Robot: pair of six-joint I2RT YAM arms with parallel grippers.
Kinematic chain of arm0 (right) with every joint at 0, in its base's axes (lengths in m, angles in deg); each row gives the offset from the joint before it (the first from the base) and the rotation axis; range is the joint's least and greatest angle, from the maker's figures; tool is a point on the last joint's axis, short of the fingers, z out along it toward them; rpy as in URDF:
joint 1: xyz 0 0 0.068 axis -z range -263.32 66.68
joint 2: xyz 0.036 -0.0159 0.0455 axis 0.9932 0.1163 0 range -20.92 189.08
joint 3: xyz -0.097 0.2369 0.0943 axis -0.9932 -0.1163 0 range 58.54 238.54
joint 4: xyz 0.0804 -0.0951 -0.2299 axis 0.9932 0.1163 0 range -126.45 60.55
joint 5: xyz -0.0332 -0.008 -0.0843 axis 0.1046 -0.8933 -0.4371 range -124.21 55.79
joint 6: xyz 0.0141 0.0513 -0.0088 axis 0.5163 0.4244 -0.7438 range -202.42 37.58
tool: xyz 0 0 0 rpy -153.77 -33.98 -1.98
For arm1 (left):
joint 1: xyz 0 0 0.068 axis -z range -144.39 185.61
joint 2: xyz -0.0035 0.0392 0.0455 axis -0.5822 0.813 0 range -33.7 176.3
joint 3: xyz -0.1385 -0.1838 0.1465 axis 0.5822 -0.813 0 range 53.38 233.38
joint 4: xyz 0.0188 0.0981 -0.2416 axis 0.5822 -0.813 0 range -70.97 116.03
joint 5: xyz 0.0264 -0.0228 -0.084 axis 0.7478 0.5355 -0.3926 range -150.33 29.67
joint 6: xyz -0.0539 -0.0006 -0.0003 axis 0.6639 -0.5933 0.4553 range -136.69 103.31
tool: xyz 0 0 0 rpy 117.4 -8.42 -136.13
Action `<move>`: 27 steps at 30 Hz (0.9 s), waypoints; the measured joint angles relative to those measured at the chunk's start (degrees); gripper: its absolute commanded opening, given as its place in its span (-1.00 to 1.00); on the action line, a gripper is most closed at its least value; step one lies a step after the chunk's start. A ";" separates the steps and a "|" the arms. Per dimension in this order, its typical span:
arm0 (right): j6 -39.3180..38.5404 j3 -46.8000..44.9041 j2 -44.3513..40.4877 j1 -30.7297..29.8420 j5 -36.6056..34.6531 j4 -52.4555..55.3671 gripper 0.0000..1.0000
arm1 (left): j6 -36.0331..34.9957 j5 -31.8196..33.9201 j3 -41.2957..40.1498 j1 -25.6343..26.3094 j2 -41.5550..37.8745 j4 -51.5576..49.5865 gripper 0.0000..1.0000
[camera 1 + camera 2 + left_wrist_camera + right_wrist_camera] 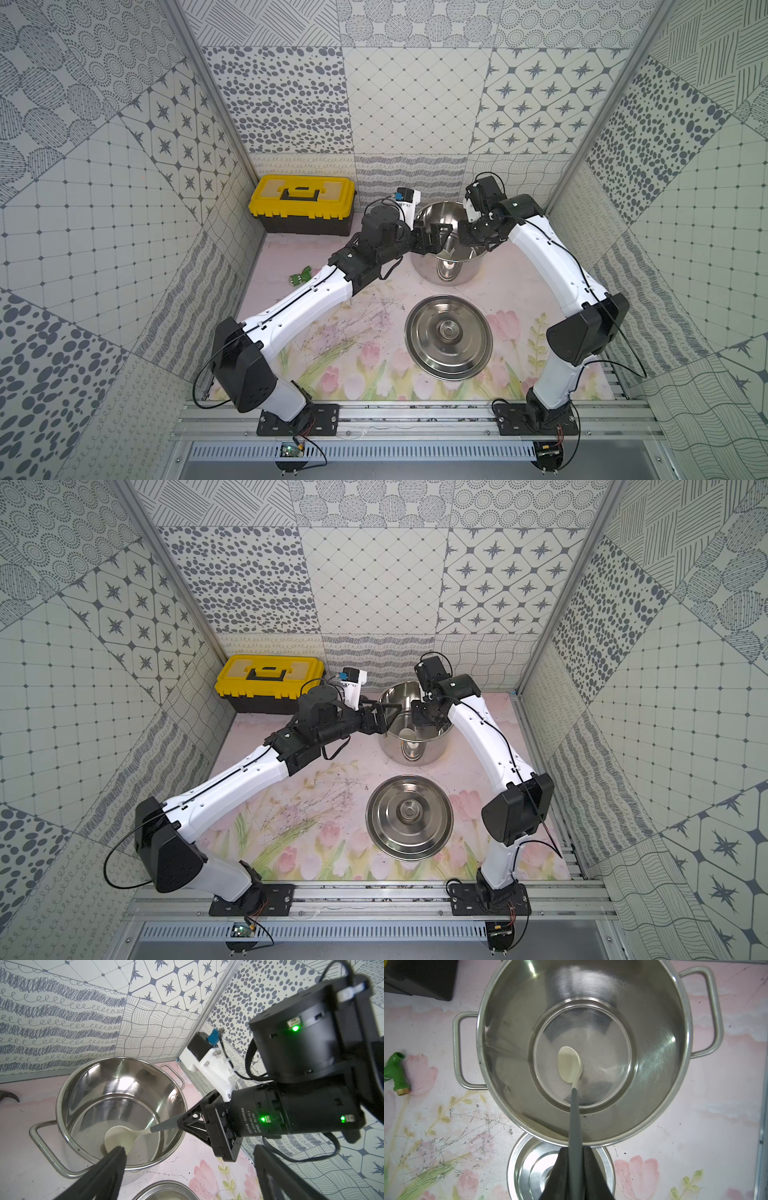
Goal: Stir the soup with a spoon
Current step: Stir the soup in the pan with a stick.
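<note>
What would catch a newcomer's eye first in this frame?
The large shiny stainless-steel stockpot at the back of the flowered mat, no liquid visible, with the cream-white, dark-grey-handled cooking spoon dipped inside, gripped by the right fingers. Next, the round steel lid lying on the mat in front of the pot, and the yellow-and-black toolbox in the back left corner.
</note>
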 measured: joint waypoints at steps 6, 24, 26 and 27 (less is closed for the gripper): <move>0.44 9.27 7.48 0.17 -1.01 -0.79 -1.00 | 0.00 0.04 -0.11 0.04 -0.48 0.00 0.99; -2.38 3.04 3.43 7.54 -3.10 -0.07 -1.00 | -0.20 0.22 -1.09 0.15 -2.01 -0.26 0.99; -2.34 0.02 0.74 7.30 -2.78 -0.15 -1.00 | -0.28 0.22 -1.14 0.15 -2.01 -0.26 0.99; -2.21 -1.68 -0.79 7.10 -2.49 -0.28 -1.00 | -0.39 0.22 -1.14 0.15 -2.01 -0.24 0.99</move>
